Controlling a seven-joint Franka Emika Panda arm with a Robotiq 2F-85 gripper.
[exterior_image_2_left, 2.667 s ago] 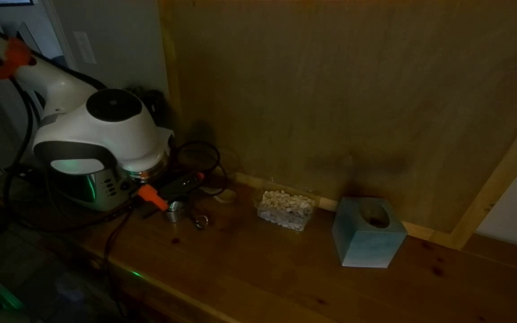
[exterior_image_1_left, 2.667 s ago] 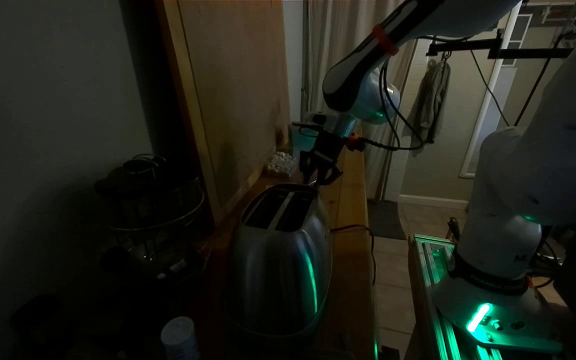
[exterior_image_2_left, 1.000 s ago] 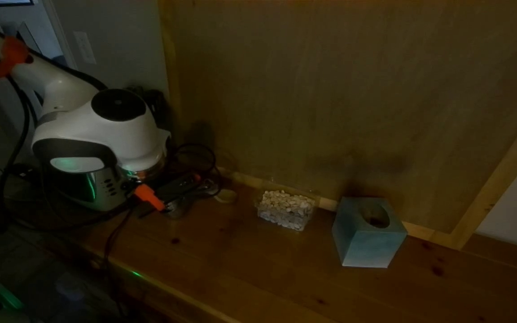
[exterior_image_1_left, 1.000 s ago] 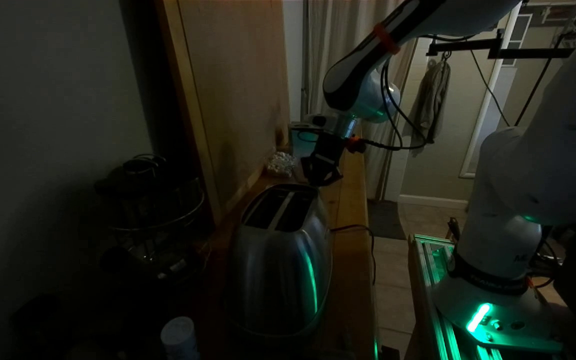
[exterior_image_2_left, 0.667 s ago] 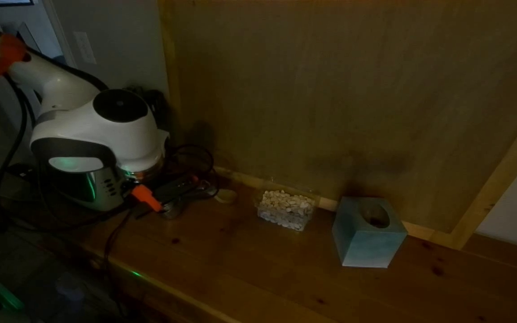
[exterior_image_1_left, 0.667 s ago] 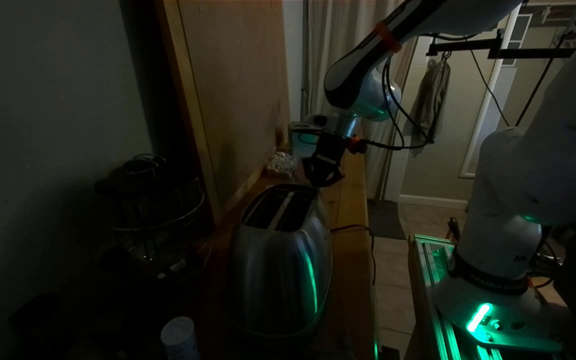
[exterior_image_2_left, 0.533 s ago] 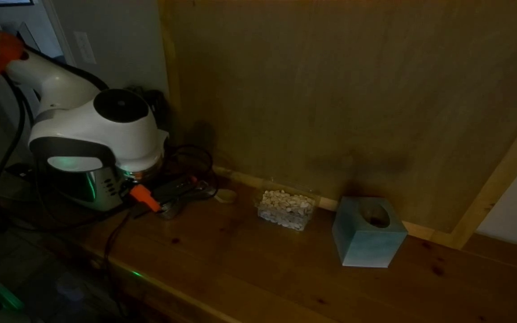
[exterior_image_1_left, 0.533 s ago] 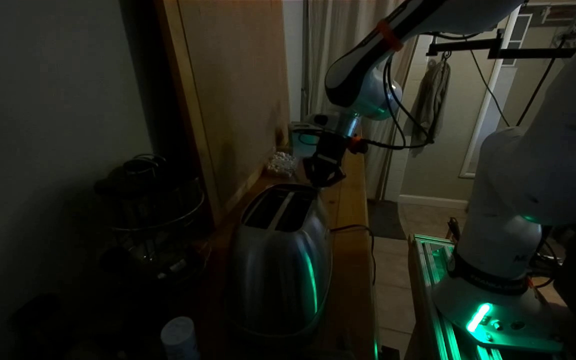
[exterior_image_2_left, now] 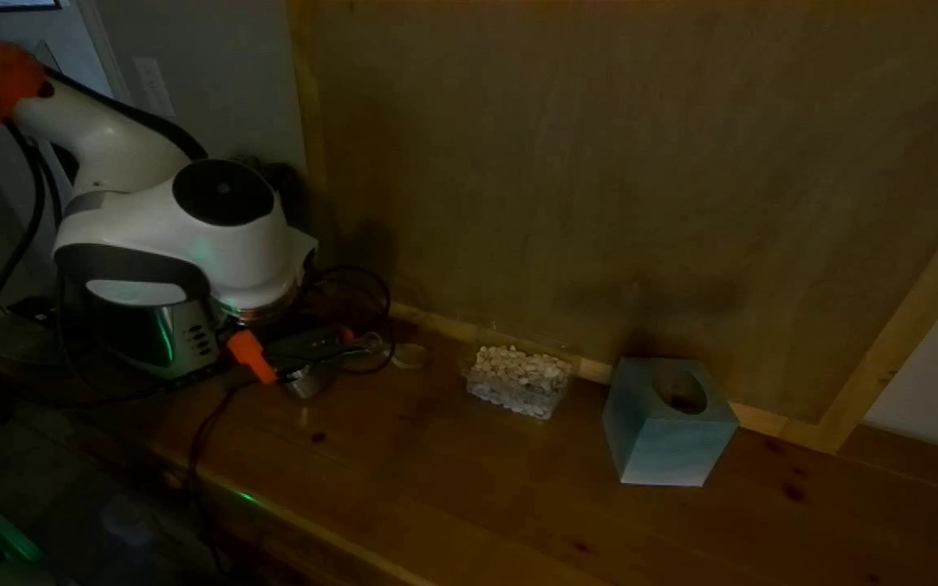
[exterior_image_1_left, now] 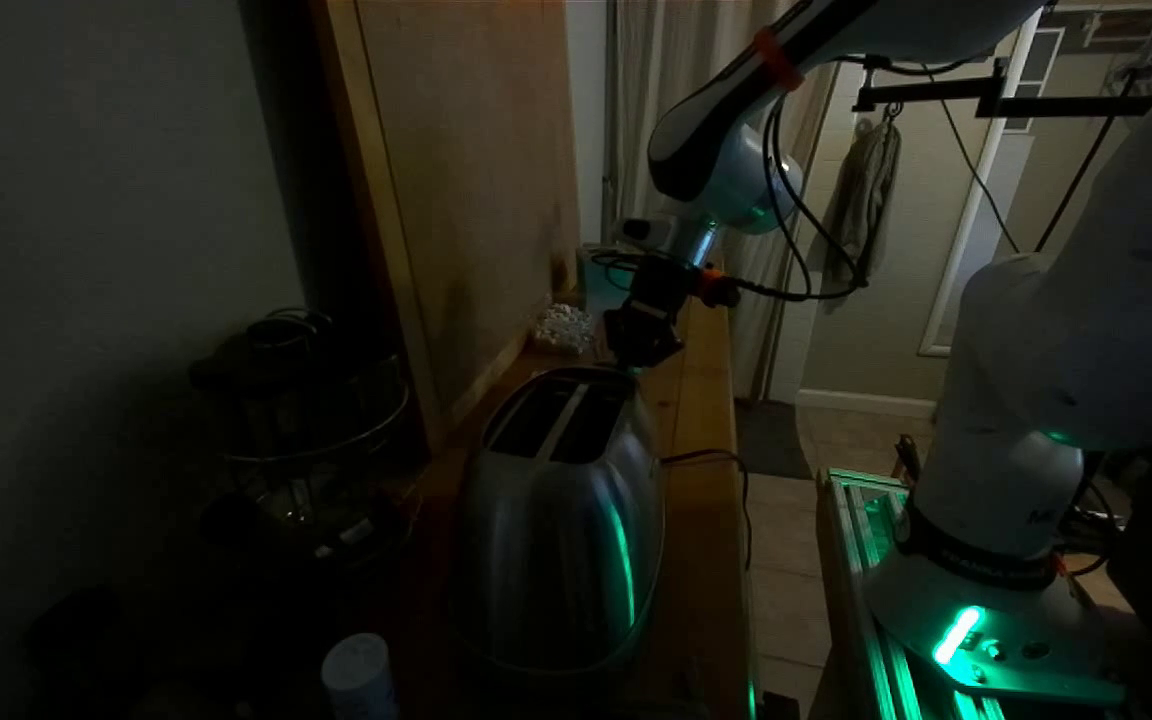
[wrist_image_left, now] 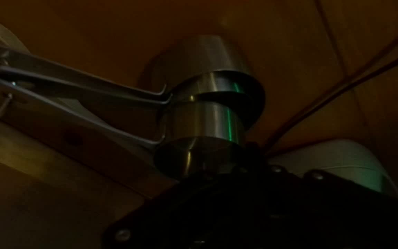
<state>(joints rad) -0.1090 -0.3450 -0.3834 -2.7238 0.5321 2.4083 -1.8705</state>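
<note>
Dim in both exterior views, with a broad wooden panel (exterior_image_2_left: 640,163) standing along the back of a wooden counter (exterior_image_2_left: 477,488). Reaches over that counter with the robot arm (exterior_image_2_left: 111,213), bent downward at the wrist. Has a steel toaster (exterior_image_1_left: 566,540) standing close by and, just past its far end, points the gripper (exterior_image_1_left: 639,357) down toward the wood. Has, well apart from the gripper, a blue box (exterior_image_2_left: 668,448) with an oval hole and, between box and gripper, a clear tub of pale pieces (exterior_image_2_left: 518,382) near the panel. Shows a pale canister (exterior_image_1_left: 357,675) by the toaster's opposite end.

Holds the jaws drawn together, clamped on the steel measuring cups (wrist_image_left: 200,119) at the near edge of the closest one, with pads too dark to make out. Has those cups directly before the gripper in the wrist view, loosely nested, with mouths turned toward the camera. Sits low, in an exterior view, beneath an orange clip (exterior_image_2_left: 251,356); cannot tell of any contact with the counter. Points flat handles (wrist_image_left: 81,81) away from the gripper, toward the left edge of the wrist view. Shows, on the opposite side, a thin dark cord (wrist_image_left: 354,86).
</note>
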